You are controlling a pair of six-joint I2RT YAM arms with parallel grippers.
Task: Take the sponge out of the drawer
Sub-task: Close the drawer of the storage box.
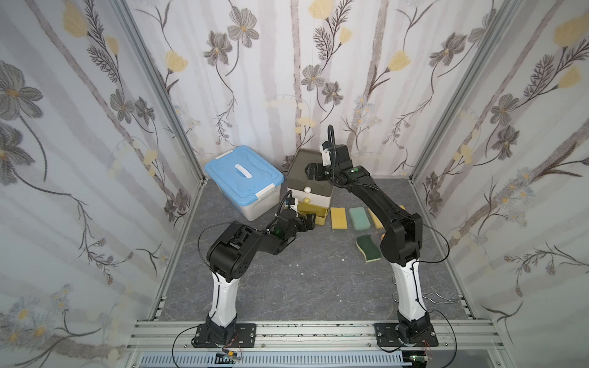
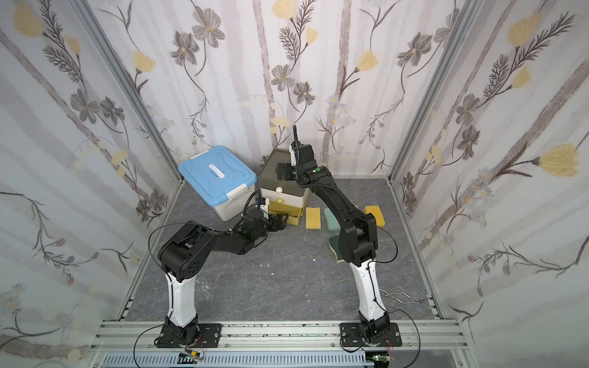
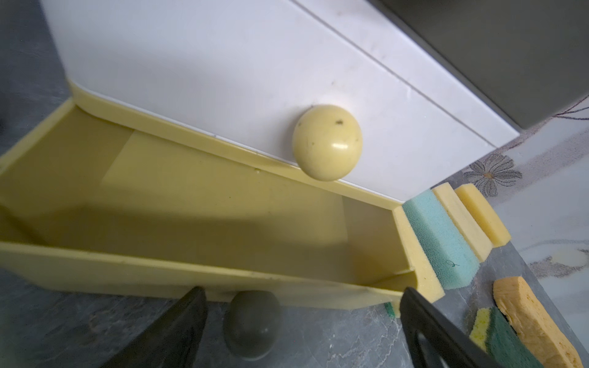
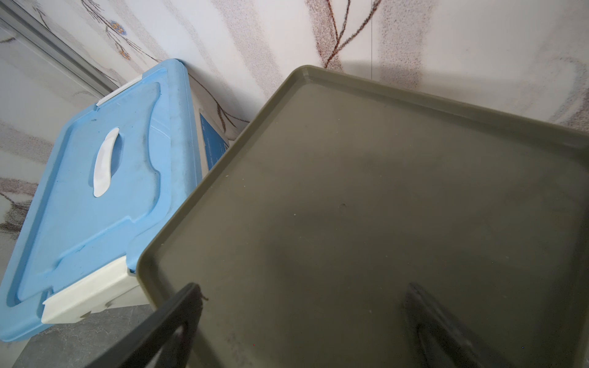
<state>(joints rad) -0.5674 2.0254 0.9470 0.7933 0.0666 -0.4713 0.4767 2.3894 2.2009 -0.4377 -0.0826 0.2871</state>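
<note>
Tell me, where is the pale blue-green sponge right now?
In a top view the blue-green sponge lies on the table, right of the open yellow drawer, with a yellow sponge between them.

Drawer unit (image 1: 318, 194) right of lidded box (image 1: 243, 178); sponges (image 1: 360, 217) right of open drawer (image 3: 159, 270).

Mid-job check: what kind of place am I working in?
Probably a staged robot test booth, not a real room: floral wallpaper panels held by aluminium frame posts, a grey marbled tabletop, and black arm bases bolted to a metal rail.
</note>
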